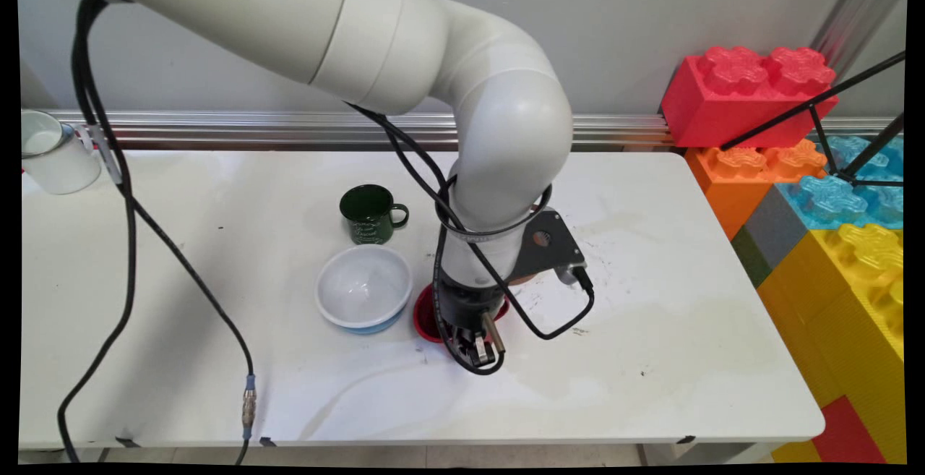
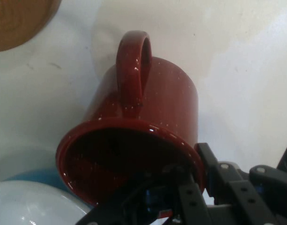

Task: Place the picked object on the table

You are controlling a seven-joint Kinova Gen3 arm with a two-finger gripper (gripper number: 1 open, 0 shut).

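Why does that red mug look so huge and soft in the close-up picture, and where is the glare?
Hand view: the red mug sits right at the lens, so it fills the frame and looks soft, with bright highlights on its handle and rim. Main view: the arm hides most of the mug, and glare whitens the table.

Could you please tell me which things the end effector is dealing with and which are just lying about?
At the end effector: dark red speckled enamel mug.
Lying about: white bowl with blue outside; dark green enamel mug; white mug.
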